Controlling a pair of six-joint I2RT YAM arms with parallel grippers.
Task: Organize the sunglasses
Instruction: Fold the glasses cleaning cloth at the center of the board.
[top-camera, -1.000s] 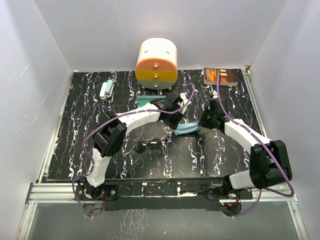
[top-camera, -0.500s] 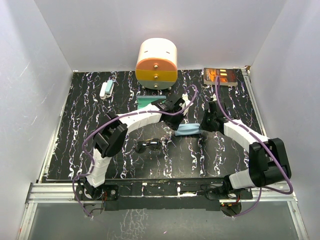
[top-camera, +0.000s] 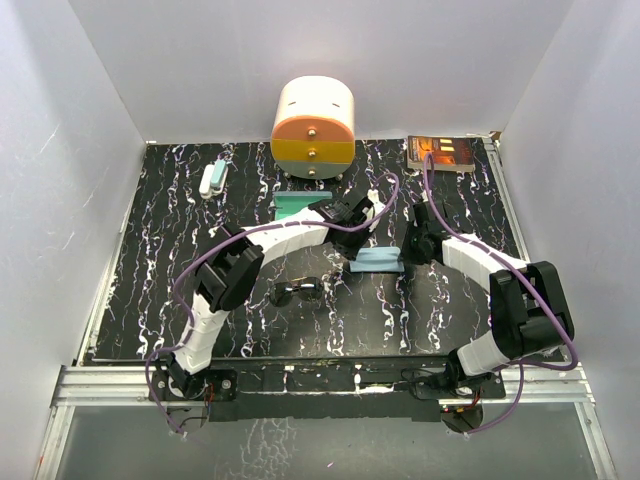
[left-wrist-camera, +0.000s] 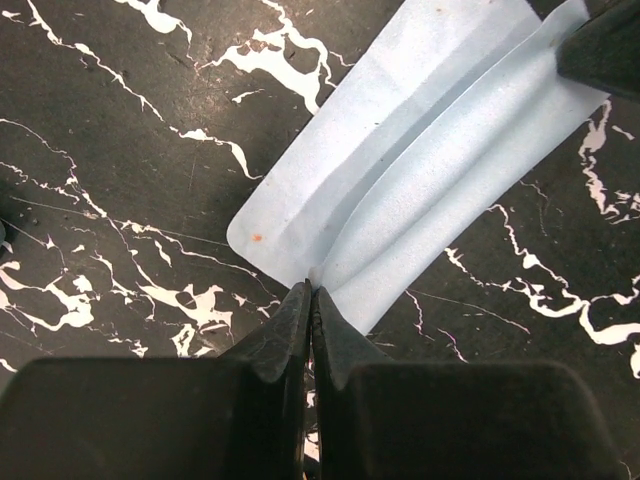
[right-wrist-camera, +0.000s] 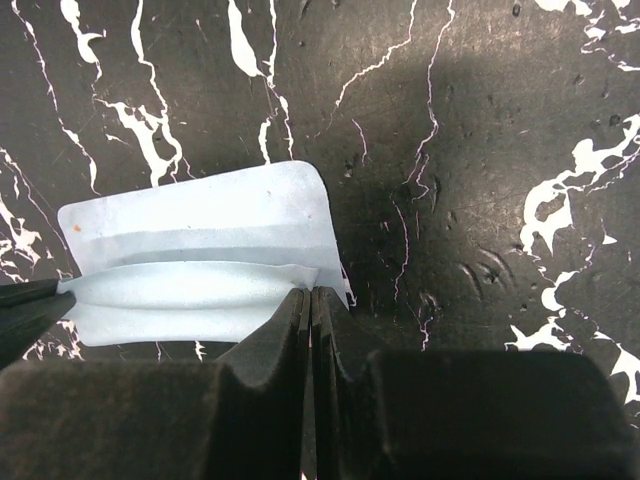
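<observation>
We see a black, white-veined table (top-camera: 160, 260) carrying a cream-and-orange drawer unit (top-camera: 313, 128) at the back, a small white-and-teal object (top-camera: 213, 178) back left, a flat box (top-camera: 441, 153) back right, a teal-lined case (top-camera: 293, 206) and a creased light-blue cloth (top-camera: 376, 260) mid-table, and the sunglasses (top-camera: 298, 292) nearer us.

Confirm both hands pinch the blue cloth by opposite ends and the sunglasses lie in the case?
No: the sunglasses lie on the table, outside the case, as the top view shows. The left hand and right hand do pinch the cloth at opposite ends.
</observation>
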